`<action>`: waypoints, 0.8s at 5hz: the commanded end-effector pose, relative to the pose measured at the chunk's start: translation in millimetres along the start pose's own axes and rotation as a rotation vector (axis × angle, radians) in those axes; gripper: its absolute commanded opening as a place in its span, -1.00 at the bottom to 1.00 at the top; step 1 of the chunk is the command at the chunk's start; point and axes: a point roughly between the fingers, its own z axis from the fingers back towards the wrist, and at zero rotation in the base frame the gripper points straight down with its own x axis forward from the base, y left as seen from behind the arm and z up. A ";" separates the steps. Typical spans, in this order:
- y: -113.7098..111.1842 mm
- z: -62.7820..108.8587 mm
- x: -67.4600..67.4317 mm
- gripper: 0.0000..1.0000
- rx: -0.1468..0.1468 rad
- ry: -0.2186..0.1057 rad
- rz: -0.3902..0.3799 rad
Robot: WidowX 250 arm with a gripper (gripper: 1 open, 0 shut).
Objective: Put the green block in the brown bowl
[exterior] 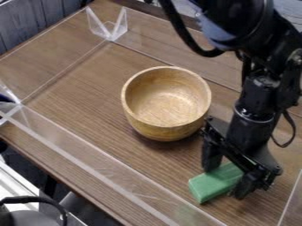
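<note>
The green block (213, 185) lies flat on the wooden table near the front right; only its near end shows past the fingers. My black gripper (238, 169) points straight down over it, open, one finger (214, 152) on the bowl side and the other (264, 179) on the far side of the block, low around it. The jaws have not shut on the block. The brown bowl (167, 102) stands upright and empty just left of the gripper, its rim close to the near finger.
Clear acrylic walls (71, 132) run along the front and left edges of the table (71, 79), with a clear bracket (111, 26) at the back corner. The black arm (266, 71) rises from the gripper toward the top right.
</note>
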 end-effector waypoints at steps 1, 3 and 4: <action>-2.2 16.0 5.8 1.00 0.011 -0.063 -0.011; -1.7 20.2 7.8 1.00 0.025 -0.088 -0.008; -0.9 21.7 9.2 1.00 0.030 -0.102 -0.006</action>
